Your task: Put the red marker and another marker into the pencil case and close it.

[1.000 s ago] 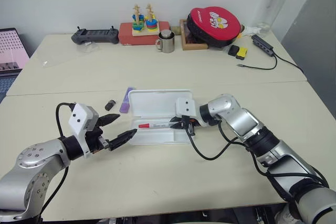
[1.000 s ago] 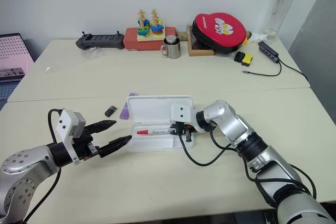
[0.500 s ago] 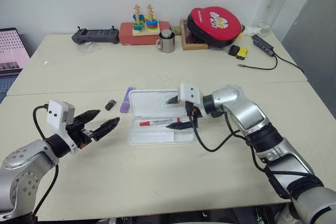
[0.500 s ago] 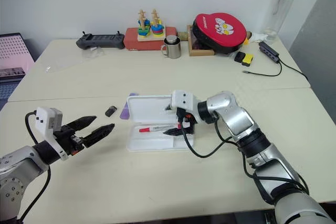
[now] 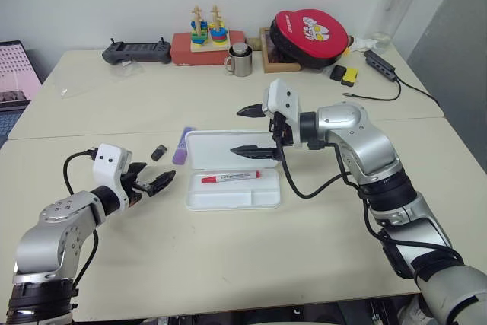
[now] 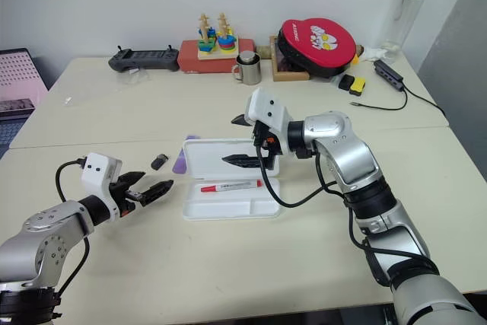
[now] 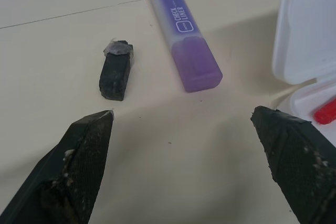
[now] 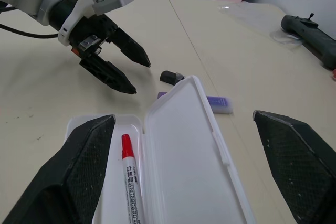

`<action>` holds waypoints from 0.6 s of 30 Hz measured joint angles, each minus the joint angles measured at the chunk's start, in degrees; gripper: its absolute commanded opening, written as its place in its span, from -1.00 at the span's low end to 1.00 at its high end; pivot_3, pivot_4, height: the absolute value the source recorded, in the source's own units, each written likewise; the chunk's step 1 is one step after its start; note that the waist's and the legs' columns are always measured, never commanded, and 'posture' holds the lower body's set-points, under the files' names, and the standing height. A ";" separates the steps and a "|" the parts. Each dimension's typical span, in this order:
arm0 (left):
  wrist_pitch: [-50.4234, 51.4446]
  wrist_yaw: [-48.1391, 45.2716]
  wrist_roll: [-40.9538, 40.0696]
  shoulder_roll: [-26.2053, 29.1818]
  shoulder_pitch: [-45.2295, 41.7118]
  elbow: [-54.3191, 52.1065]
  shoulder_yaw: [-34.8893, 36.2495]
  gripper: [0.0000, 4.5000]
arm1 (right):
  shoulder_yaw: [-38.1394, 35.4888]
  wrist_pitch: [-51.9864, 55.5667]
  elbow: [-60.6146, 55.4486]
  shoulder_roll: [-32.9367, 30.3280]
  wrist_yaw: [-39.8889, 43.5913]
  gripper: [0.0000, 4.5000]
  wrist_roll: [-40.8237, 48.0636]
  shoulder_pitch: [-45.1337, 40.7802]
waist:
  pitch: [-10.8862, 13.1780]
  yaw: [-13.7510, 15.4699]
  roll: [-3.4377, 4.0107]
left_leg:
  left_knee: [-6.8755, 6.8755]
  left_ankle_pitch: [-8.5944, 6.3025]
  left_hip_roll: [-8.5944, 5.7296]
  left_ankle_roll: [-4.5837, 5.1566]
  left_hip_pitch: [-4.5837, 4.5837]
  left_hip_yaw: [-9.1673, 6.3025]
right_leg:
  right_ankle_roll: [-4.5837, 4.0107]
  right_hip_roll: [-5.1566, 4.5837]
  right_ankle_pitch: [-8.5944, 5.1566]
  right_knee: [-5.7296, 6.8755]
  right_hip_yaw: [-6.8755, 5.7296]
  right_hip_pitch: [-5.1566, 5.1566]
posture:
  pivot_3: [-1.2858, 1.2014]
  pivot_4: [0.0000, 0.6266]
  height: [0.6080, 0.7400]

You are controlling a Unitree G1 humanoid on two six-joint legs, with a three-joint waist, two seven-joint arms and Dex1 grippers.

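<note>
The pencil case point(image 5: 259, 198) lies open at mid-table, its lid point(image 8: 184, 145) tilted up at the back. The red marker point(image 5: 230, 177) rests in the tray, free of both grippers. The purple marker point(image 5: 181, 146) lies flat on the table just left of the case, beside a small dark stub point(image 5: 158, 152). My left gripper point(image 5: 156, 175) is open and well above the table, a little short of the purple marker point(image 7: 185, 35) and pointing at it. My right gripper point(image 5: 240, 131) hangs open above the lid, holding nothing.
Along the far edge stand a black controller point(image 5: 137, 51), a red box with stacking toys point(image 5: 207, 39), a metal mug point(image 5: 241, 60), a red round pouch point(image 5: 310, 36) and a bottle point(image 5: 399, 1). A cable hub point(image 5: 380, 66) lies at the far right.
My right gripper opened, let go of the red marker in the tray and rose above the case. My left gripper drew away from the case's left edge and now points toward the purple marker.
</note>
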 measured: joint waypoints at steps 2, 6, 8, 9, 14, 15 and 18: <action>-0.37 -0.52 0.55 -0.08 -1.67 1.12 -1.40 1.00 | 0.00 0.39 -0.64 -0.05 -0.19 0.96 0.01 0.00 | 0.00 -0.01 0.00 | 0.01 0.00 -0.01 0.00 0.00 0.01 | 0.00 0.00 0.00 0.00 0.00 0.00 | 0.03 -0.52 1.00; -0.37 -0.85 1.22 -1.07 -4.35 1.72 -3.81 1.00 | -0.10 0.74 -1.20 -0.21 -0.87 0.96 0.04 0.00 | 0.00 -0.08 0.00 | 0.00 0.00 0.00 0.00 0.00 0.01 | 0.00 0.00 0.00 0.01 -0.01 -0.01 | 0.03 -0.52 1.00; -0.37 -0.80 1.76 -1.38 -4.99 1.93 -4.70 1.00 | -0.33 0.78 -1.29 -0.37 -1.27 0.96 0.08 0.00 | 0.00 -0.14 0.00 | 0.00 0.00 0.00 0.00 0.01 0.03 | 0.00 0.00 0.00 0.00 0.00 -0.02 | 0.03 -0.52 1.00; -0.37 -0.77 2.03 -1.55 -5.11 2.20 -5.02 1.00 | -0.61 0.80 -1.29 -0.44 -1.34 0.96 0.09 0.00 | 0.00 -0.15 0.00 | 0.00 0.00 0.00 0.00 0.01 0.03 | 0.00 0.00 0.00 0.01 0.00 -0.02 | 0.03 -0.52 1.00; -0.36 0.31 3.80 -2.21 -6.30 4.89 -6.34 1.00 | -1.93 0.96 -1.29 -0.88 -1.64 0.96 0.46 -0.03 | 0.00 -0.08 0.00 | 0.01 0.00 -0.01 0.00 0.00 0.02 | 0.00 0.00 0.00 0.01 -0.01 -0.02 | 0.03 -0.52 1.00; -0.36 0.45 4.13 -2.25 -6.58 5.31 -6.40 1.00 | -2.06 0.97 -1.29 -1.02 -1.69 0.96 0.47 -0.03 | 0.00 -0.09 0.00 | 0.01 0.00 -0.01 0.00 0.00 0.02 | 0.00 0.00 0.00 0.01 -0.01 -0.02 | 0.03 -0.52 1.00; -0.36 0.44 4.28 -2.33 -7.06 5.44 -6.40 1.00 | -2.15 1.30 -1.29 -1.38 -1.72 0.96 0.47 -0.03 | 0.00 -0.11 0.00 | 0.01 0.00 0.00 0.00 0.00 0.02 | 0.00 0.00 0.00 0.01 -0.01 -0.02 | 0.03 -0.52 1.00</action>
